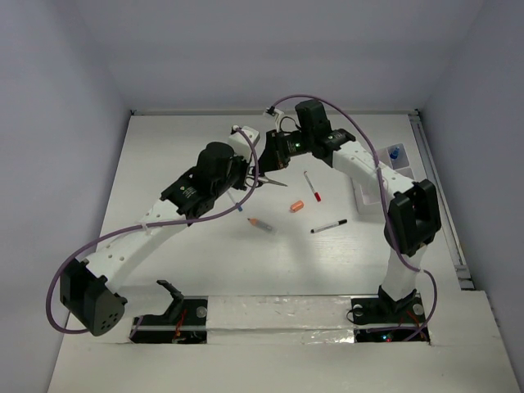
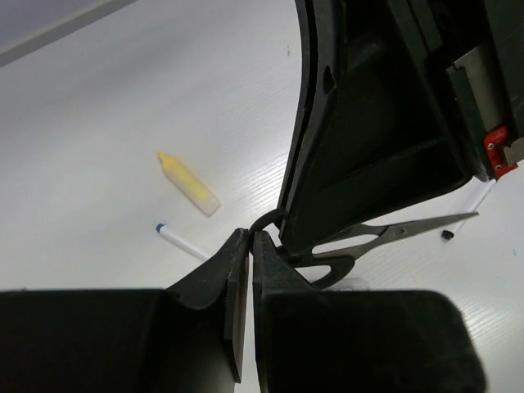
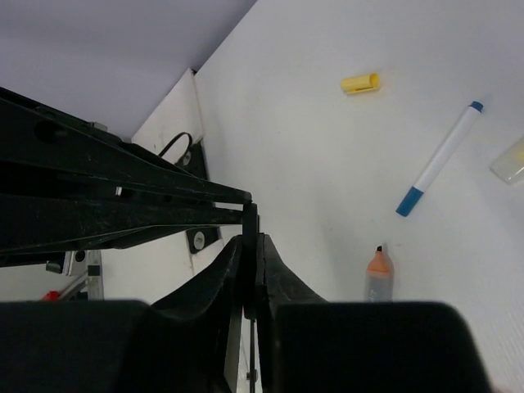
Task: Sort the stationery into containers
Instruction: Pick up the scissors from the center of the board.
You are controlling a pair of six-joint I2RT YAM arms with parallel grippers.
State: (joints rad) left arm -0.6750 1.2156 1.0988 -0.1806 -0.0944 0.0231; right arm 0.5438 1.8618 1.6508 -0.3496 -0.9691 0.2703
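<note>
— Where are the black-handled scissors (image 1: 268, 179)?

— Toward the far middle of the table (image 1: 164, 147), caught between the two grippers, with the blades pointing right.

— What has hold of them?

— The left gripper (image 2: 250, 239) has its jaws pressed together at a handle loop. The right gripper (image 3: 252, 242) sits on the far side, jaws narrowed to a slit on a thin black edge. The left wrist view shows that edge to be the scissors' handle end.

— And around them?

— Just to the right lies the red-capped pen (image 1: 311, 187). Nearer than it are the orange cap (image 1: 296, 206) and the black marker (image 1: 328, 226). Left of the cap lies the orange-tipped crayon (image 1: 260, 223), with the blue-tipped pen (image 3: 440, 160) near it. The white organizer box (image 1: 364, 195) stands at the right, partly under the right arm.
</note>
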